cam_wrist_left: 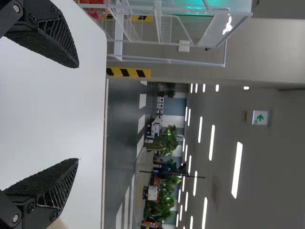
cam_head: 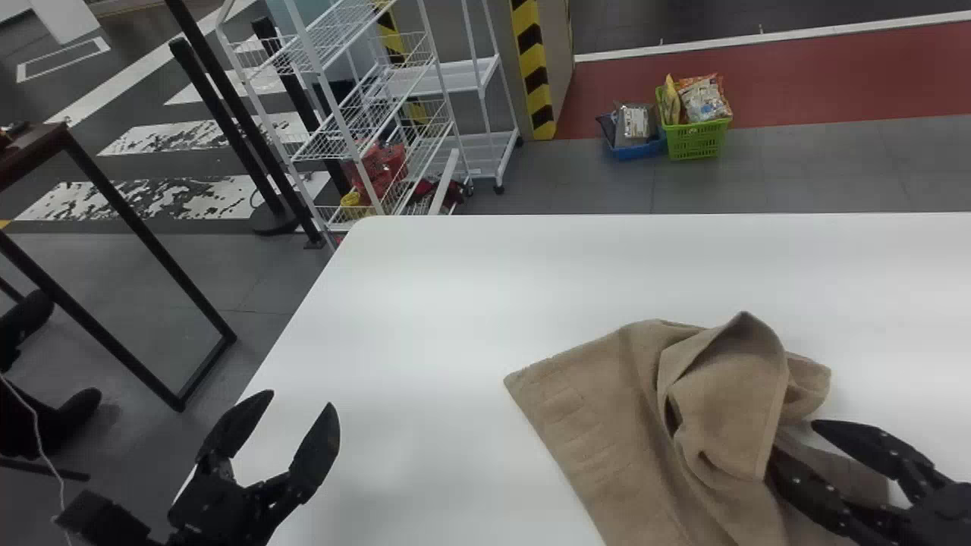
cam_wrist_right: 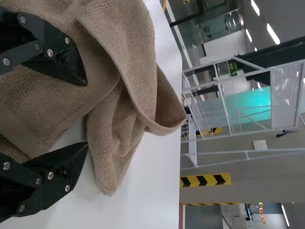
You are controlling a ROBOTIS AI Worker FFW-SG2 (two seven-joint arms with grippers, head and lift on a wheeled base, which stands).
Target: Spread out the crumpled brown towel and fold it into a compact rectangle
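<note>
And there it lies, the crumpled brown cloth towel [cam_head: 607, 440] on the smooth white tabletop [cam_head: 410, 303], towards the robot's right, one side fairly flat, the other bunched into folds! Right at that bunch is the black two-fingered right gripper [cam_head: 793, 441], its fingers well apart, one over the cloth, and no grip on it that I can see. Over by the table's left side, the matching black left gripper [cam_head: 299, 400] hangs wide open and empty. This looks like early spreading work. The towel should be light, floppy and grippy, nothing fragile, though the thick folds may drag along together. I'd pinch a single layer at the raised hem, draw it outward, and have the flat left corner held down; grab two layers and the crumple stays.
</note>
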